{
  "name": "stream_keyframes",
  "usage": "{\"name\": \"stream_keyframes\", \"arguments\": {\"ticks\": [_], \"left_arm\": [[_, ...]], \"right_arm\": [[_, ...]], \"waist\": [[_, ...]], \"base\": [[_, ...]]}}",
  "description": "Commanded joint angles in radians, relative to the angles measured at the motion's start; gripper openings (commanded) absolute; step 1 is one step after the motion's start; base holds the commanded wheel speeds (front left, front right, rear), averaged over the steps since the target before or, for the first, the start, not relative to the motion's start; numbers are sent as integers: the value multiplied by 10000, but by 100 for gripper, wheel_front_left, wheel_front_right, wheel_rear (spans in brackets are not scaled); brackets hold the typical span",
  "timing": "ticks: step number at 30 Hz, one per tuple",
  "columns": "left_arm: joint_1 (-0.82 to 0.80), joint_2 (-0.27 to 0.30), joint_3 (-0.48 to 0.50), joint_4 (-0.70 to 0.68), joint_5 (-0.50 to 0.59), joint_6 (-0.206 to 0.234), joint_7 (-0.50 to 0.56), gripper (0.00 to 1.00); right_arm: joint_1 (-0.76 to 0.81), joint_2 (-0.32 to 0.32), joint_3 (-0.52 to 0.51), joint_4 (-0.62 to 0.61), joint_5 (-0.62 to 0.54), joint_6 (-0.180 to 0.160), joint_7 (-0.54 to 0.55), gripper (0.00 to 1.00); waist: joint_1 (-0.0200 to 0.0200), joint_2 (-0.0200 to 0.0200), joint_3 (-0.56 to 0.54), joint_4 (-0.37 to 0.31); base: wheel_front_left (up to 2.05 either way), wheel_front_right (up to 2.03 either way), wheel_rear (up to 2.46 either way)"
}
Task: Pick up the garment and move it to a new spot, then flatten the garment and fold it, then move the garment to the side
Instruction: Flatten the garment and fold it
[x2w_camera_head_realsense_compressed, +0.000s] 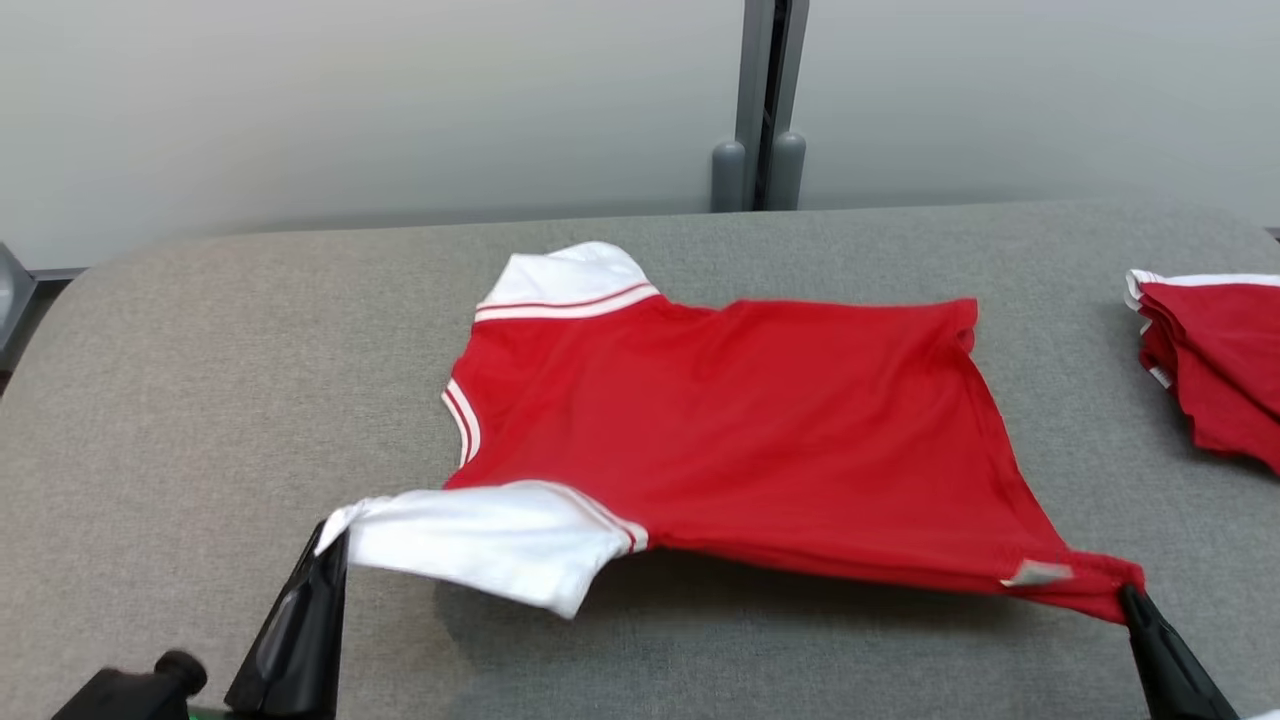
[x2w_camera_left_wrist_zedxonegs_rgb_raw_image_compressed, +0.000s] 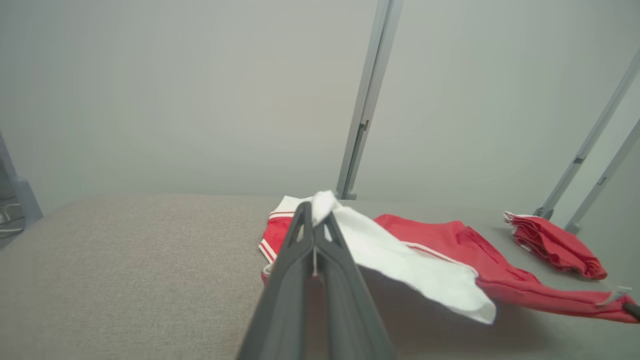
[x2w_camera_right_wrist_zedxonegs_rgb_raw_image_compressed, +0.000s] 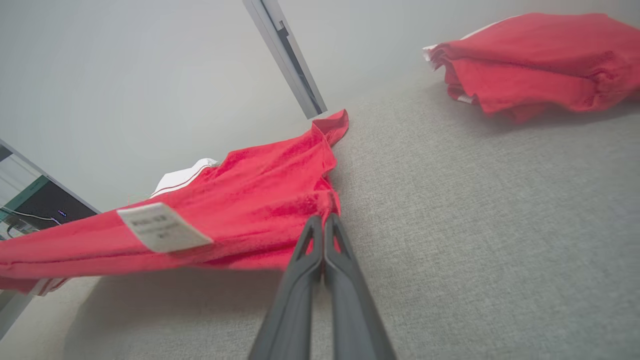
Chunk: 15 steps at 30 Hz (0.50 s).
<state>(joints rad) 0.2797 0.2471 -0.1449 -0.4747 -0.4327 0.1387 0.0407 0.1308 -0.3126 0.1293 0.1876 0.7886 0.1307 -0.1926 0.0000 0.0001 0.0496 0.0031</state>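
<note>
1. Task item: red cloth short-sleeved shirt with white sleeves and striped trim (x2w_camera_head_realsense_compressed: 740, 430), mid-way along the grey fabric-covered counter (x2w_camera_head_realsense_compressed: 200, 400). Near edge held up off the surface, far edge and collar end resting on it.
2. State of left gripper (x2w_camera_head_realsense_compressed: 332, 545): pressed together on the tip of the near white sleeve (x2w_camera_head_realsense_compressed: 490, 540). State of right gripper (x2w_camera_head_realsense_compressed: 1128, 592): pressed together on the near red hem corner, just beside a small white label (x2w_camera_head_realsense_compressed: 1040, 572).
3. Judged step: stretching flat, ahead of laying down and folding.
4. Risk: thin pinch at the sleeve tip. Likely to slip out under more sideways pull, dropping that side in a crumple.
5. Risk: sag and a loose sleeve flap between the two grips. Likely to tuck under and crease if lowered slack.
6. Risk: stack of folded red garments (x2w_camera_head_realsense_compressed: 1215, 360) at the counter's right, apart from the shirt. Liable to be snagged by a wide rightward sweep.
7. Hard to make out: underside of the lifted edge, in shadow; amount of cloth between either pair of jaws; label print, blurred. Cut off in the head view: stack at the right edge, both arms at the bottom.
</note>
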Motion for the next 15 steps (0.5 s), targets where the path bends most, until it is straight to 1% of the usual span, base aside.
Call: {"name": "stream_keyframes", "arguments": {"ticks": [1, 2, 6, 10, 15], "left_arm": [[117, 70, 25, -128, 9, 68, 41, 0], [330, 193, 92, -700, 117, 214, 314, 0], [659, 294, 134, -1370, 63, 393, 727, 0], [717, 360, 7, -1231, 13, 397, 1058, 0], [91, 354, -238, -636, -64, 255, 1335, 0]], "right_arm": [[132, 9, -148, -115, -82, 2, 62, 0], [488, 204, -582, -559, -418, 3, 385, 0], [1095, 742, -1423, -1544, -1087, 2, 1114, 0], [1249, 1302, -1847, -2326, -1697, 3, 1822, 0], [907, 1773, -1905, -2493, -2217, 3, 2399, 0]], "waist": [[0, -1, -54, 37], [0, -1, -91, 58], [0, -1, -60, 69], [0, -1, 178, -10], [0, -1, 607, -48]], "base": [[0, 0, 0], [0, 0, 0], [0, 0, 0], [0, 0, 0], [0, 0, 0]]}}
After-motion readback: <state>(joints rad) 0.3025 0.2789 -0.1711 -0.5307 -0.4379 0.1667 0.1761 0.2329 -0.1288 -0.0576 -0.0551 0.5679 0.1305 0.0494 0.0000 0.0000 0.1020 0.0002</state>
